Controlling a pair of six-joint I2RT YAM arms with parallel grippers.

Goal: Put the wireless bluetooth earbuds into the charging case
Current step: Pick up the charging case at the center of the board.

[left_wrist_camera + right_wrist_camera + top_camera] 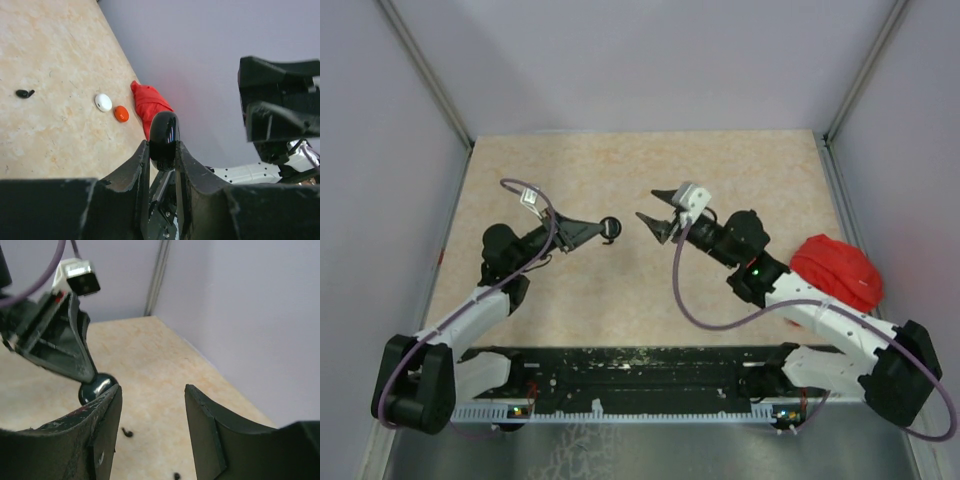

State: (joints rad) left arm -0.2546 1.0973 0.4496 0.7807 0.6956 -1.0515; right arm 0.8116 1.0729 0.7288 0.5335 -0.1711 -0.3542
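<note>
Charging case (pixel 164 132) pinched in left tool (pixel 162 147); right tool (pixel 152 390) wide, empty; black earbud (pixel 24 93) on bench (pixel 60 140), red cloth (pixel 150 102) at its edge.

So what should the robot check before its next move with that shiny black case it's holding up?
1. Left gripper has a firm hold on the black case: ok, both fingers are clamped against it.
2. Right gripper is free to pick something up: ok, it is open and empty.
3. Case lid is open: cannot tell.
4. An earbud is in hand: not ok, the black earbud lies on the table.
5. The two grippers are not touching: ok, the top view shows a gap.
</note>
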